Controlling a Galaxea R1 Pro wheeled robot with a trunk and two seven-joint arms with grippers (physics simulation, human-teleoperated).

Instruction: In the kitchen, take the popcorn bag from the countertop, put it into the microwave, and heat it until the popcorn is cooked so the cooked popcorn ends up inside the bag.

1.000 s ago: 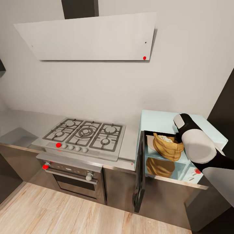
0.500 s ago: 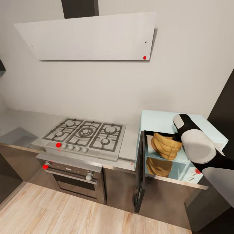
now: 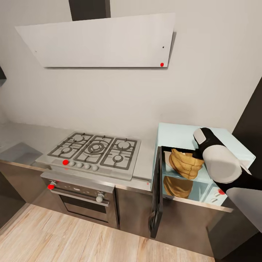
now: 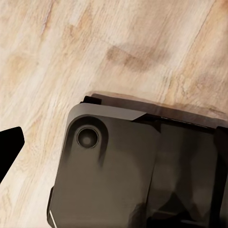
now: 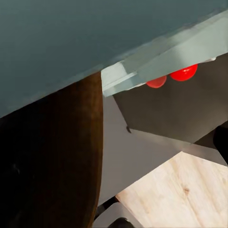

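Popcorn bag [image 3: 185,163] sits tilted inside the open microwave [image 3: 182,135] — right arm's gripper hidden, grip unreadable.

Bright, even light all over the kitchen, soft and a bit blurry. Faint grey shadow under the range hood [image 3: 98,42] on the white wall [image 3: 203,72]. Pale blue inside the open microwave [image 3: 203,160], with a brown mirror picture of the popcorn bag [image 3: 185,163] below it. Dim and muddy close up in the right wrist view. Soft wood grain on the floor [image 4: 118,42].
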